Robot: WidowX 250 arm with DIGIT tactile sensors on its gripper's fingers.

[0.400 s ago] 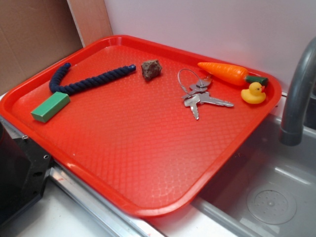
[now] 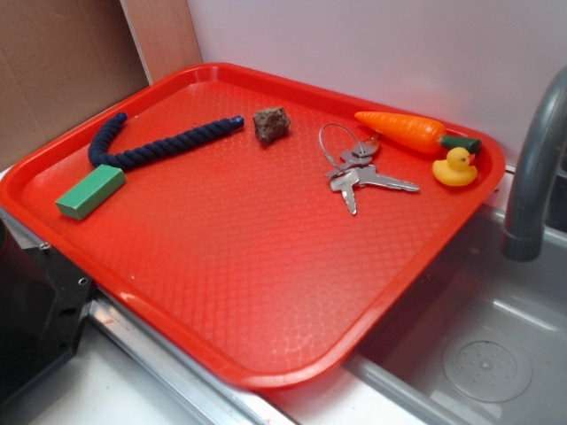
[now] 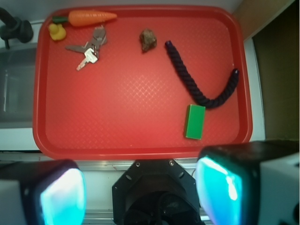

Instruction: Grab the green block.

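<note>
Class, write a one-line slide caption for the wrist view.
Open gripper hovers above red tray, green block beside navy rope.

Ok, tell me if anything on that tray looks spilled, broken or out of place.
Nothing stands out. The green block lies flat beside the curved blue rope on the red tray; the keys, brown rock, carrot and duck sit intact along the far side.

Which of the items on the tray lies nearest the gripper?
The green block, lying by the rope's bend; the gripper sits open, off the tray's near edge.
</note>
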